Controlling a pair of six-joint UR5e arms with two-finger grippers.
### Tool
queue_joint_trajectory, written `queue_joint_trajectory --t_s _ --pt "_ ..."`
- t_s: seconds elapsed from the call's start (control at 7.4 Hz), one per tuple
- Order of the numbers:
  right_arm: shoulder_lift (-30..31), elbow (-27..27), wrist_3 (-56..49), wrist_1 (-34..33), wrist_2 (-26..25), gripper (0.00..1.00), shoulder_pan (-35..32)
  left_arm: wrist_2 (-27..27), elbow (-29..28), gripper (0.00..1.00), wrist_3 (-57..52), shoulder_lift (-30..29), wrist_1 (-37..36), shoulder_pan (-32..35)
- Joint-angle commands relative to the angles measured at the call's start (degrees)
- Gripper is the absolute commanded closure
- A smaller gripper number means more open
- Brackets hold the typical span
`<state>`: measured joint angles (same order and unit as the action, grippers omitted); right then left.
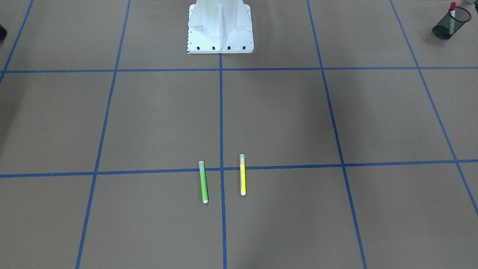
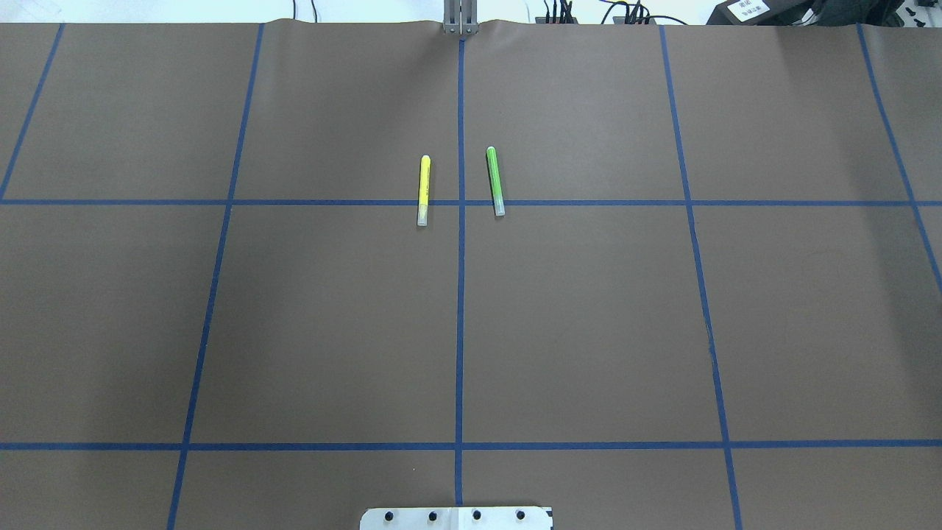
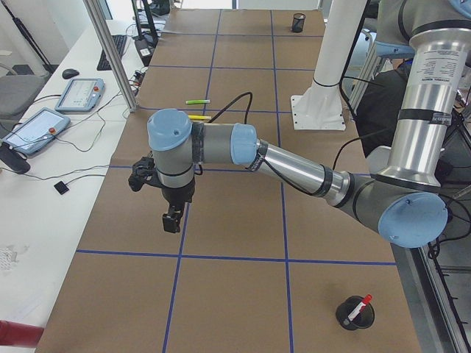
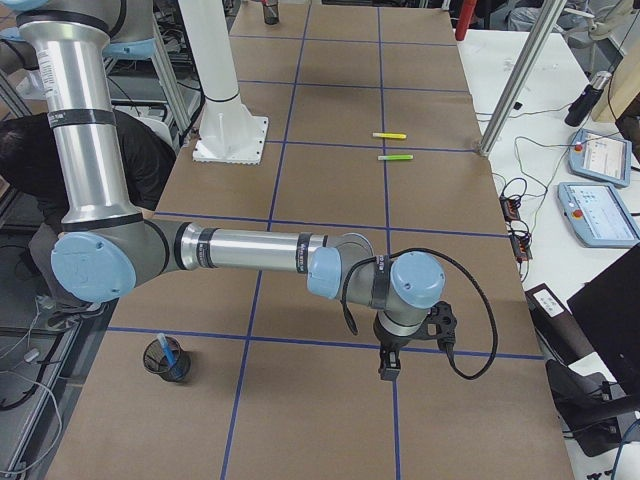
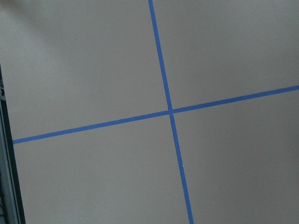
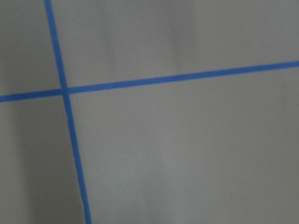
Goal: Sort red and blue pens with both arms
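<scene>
The red pen (image 3: pixel 360 307) stands in a black mesh cup (image 3: pixel 355 315) near the table's end on my left; it shows too in the front-facing view as the red pen (image 1: pixel 452 8) in its cup (image 1: pixel 449 25). The blue pen (image 4: pixel 173 356) stands in another black cup (image 4: pixel 166 359) at the opposite end. My left gripper (image 3: pixel 171 223) hangs above bare table well in from the far edge. Likewise my right gripper (image 4: pixel 386 371) hangs over a blue tape line. I cannot tell whether either is open or shut. Both wrist views show brown table and tape, the left one also the table's edge and a metal rail.
A green pen (image 2: pixel 495 181) and a yellow pen (image 2: pixel 424 190) lie side by side at mid-table, far from both grippers. The white pedestal (image 1: pixel 220 28) stands at the robot's edge. A person (image 4: pixel 95 160) crouches behind it. Tablets (image 4: pixel 598 213) lie on the side bench.
</scene>
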<state>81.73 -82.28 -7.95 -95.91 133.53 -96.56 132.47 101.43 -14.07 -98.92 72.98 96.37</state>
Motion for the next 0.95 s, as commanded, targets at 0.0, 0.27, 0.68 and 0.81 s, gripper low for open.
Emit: queue_joint_trajectory --t_s 0.0,0.27,0.68,0.81 --pt "-0.60 -0.42 9.18 2.31 1.03 0.00 1.80 -0.11 -6.81 0.00 3.18 0.04 10.12 -5.39" --pt "-1.23 -3.49 14.53 2.31 1.20 0.00 4.88 -0.11 -17.80 0.00 6.66 -0.31 21.10 -5.41" --pt "-1.23 -5.87 17.59 2.22 1.47 0.00 7.35 1.11 -15.85 0.00 16.36 2.83 25.81 -5.49" --pt "-1.14 -6.83 18.05 2.22 2.77 0.00 7.35 1.21 -13.30 0.00 16.36 5.38 25.89 -5.58"
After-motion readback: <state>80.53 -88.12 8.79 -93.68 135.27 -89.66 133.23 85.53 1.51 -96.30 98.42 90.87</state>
